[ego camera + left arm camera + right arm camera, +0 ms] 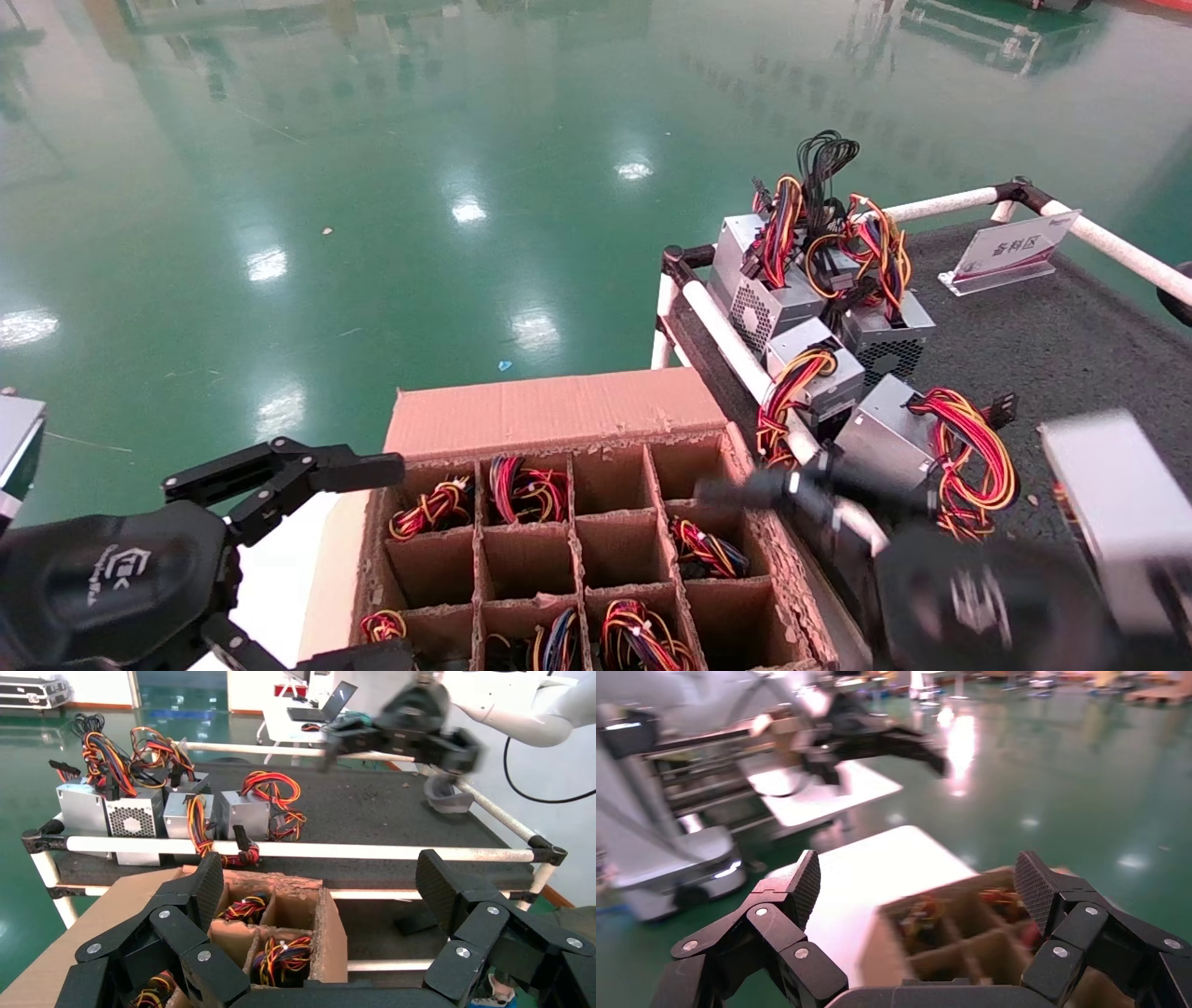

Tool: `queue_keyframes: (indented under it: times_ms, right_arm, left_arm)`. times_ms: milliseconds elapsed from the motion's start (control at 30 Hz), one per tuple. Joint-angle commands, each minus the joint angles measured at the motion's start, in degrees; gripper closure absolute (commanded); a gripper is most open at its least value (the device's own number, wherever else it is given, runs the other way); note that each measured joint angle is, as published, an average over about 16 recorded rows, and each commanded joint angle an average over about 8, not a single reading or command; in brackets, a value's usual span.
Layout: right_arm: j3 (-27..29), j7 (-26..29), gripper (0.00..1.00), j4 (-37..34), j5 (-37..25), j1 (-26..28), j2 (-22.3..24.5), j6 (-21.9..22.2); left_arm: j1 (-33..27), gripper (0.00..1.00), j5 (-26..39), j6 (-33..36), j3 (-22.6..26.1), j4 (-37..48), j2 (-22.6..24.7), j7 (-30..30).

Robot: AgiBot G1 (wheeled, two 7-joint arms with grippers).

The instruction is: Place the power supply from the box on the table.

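The box (559,410) is brown cardboard, its cells holding wire loops (526,486) striped red, yellow, orange and black. On the dark grey table (1043,345), edged by white rails (736,349) with black joints, stand silver-grey power supplies (889,438) with honeycomb-perforated grilles and red-yellow-orange wire bundles. Both grippers (307,559) (916,881) are black, above a glossy green floor (372,186).
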Motion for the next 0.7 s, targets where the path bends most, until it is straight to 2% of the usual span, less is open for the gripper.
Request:
queue_keyframes:
  times_ms: [33,167,700]
  right_arm:
    - [0.4,0.15,0.0,2.28,1.03,-1.61,0.68,-1.01]
    - [0.69,0.25,0.0,3.74,1.77,-2.66,1.14,-1.65]
    - [0.41,0.17,0.0,1.96,0.95,-1.45,0.64,-0.89]
  left_arm:
    - [0.0,0.0,0.0,0.0,0.0,0.0,0.0,0.0]
    - [0.01,0.0,-0.01,-0.02,0.0,0.01,0.0,0.0]
    - [0.01,0.0,0.0,-0.01,0.0,0.01,0.0,0.0]
